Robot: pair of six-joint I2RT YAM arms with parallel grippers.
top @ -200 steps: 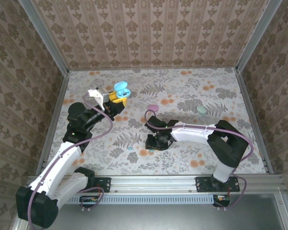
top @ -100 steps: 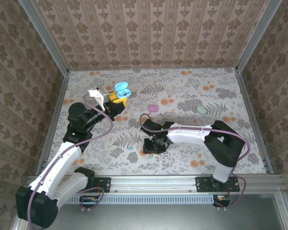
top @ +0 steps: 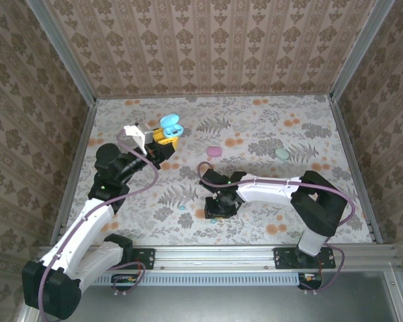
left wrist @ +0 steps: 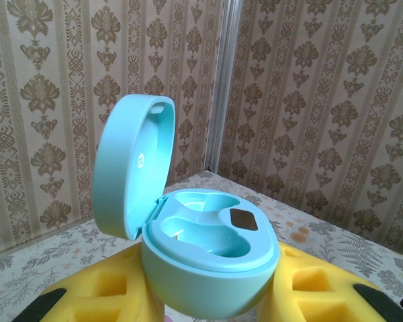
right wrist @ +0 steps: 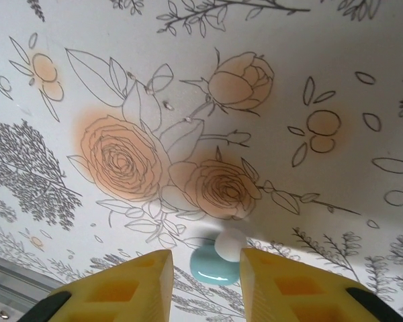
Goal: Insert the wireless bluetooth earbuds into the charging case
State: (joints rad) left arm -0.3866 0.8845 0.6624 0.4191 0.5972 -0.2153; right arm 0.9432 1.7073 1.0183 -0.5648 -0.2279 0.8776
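Earbud (right wrist: 213, 267): mint-teal body with a white tip, lay on the floral mat (right wrist: 336, 60) near the front edge, right between my right pincer's (right wrist: 206, 258) yellow fingers. The jaws were spread either side of it. The right-hand finger sat just beside it or touching, I couldn't tell which. A sliver of mat showed on the other side, so no pinch. From the top camera the right pincer (top: 215, 209) was down at mat level, middle front.

Charging case (left wrist: 208, 265): pale blue pebble, pinched in my left pincer (left wrist: 211, 298) between the yellow pads. It was held up off the mat at the far left, well apart from the earbud. The lid (left wrist: 131, 161) stood hinged open and upright, and both wells looked empty.

Writing: a small pale mark inside the lid, too small to read. A dark patch (left wrist: 243, 219) in the case's inner tray had no legible text.

Also on the mat were a closed pink case (top: 213, 151) and a teal case (top: 281, 153), both farther back.
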